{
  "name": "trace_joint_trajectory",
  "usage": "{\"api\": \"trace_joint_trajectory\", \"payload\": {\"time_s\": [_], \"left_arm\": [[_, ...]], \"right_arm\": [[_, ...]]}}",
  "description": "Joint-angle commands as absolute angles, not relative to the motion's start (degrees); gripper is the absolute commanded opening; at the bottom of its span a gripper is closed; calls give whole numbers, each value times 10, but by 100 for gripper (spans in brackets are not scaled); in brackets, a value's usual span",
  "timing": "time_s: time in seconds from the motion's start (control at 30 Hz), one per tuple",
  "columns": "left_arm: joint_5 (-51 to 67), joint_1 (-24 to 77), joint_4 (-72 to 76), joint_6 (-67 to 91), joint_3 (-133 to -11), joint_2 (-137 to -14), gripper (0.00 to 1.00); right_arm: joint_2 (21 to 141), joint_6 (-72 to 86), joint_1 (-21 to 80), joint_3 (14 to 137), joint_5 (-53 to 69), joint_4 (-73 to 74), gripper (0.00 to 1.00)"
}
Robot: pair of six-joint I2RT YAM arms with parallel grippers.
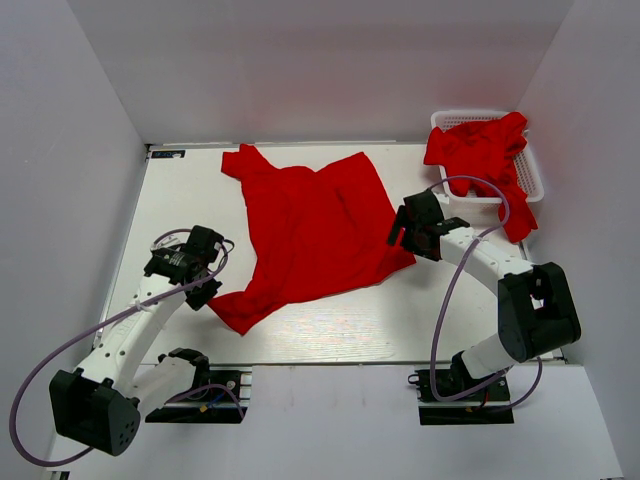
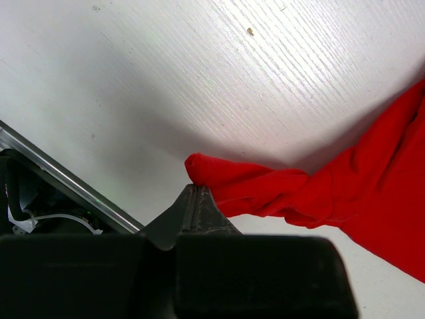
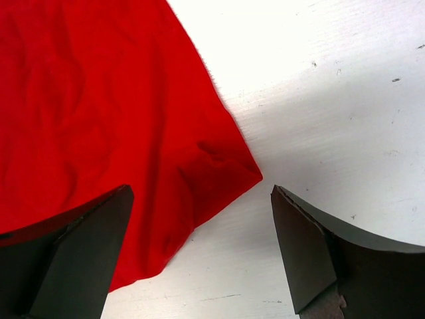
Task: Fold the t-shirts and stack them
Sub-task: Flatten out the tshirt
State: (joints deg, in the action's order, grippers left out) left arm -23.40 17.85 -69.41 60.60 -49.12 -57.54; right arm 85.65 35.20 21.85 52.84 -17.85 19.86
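Note:
One red t-shirt lies spread on the white table, roughly flat with wrinkles. My left gripper is at its near-left corner, and in the left wrist view the gripper is shut on the bunched tip of that red t-shirt. My right gripper hangs at the shirt's right corner. In the right wrist view the gripper stands wide open just above the corner of the t-shirt, with nothing gripped. More red t-shirts are heaped at the back right.
The heap sits in a white lattice basket in the far right corner, with cloth hanging over its near rim. Grey walls enclose the table on three sides. The table's metal near edge shows beside my left fingers.

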Motion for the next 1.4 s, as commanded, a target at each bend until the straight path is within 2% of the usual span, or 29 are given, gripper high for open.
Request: {"api": "trace_joint_trajectory", "payload": {"time_s": [0.0, 0.4, 0.8, 1.03, 1.23, 1.33, 1.37], "left_arm": [[-248, 177, -697, 604, -504, -562, 0], [-237, 177, -667, 578, -493, -562, 0], [-237, 177, -667, 578, -486, -557, 0], [-237, 177, -667, 578, -481, -557, 0], [-237, 177, -667, 578, -481, -557, 0], [-237, 177, -667, 578, -481, -557, 0], [-237, 177, -667, 578, -481, -557, 0]], "right_arm": [[853, 365, 218, 549, -191, 201, 90], [909, 409, 219, 563, -240, 201, 90], [954, 429, 218, 550, -228, 204, 88], [950, 443, 218, 531, -225, 196, 74], [964, 447, 217, 519, -215, 194, 73], [965, 446, 218, 515, -211, 192, 57], [962, 446, 218, 514, -211, 192, 45]]}}
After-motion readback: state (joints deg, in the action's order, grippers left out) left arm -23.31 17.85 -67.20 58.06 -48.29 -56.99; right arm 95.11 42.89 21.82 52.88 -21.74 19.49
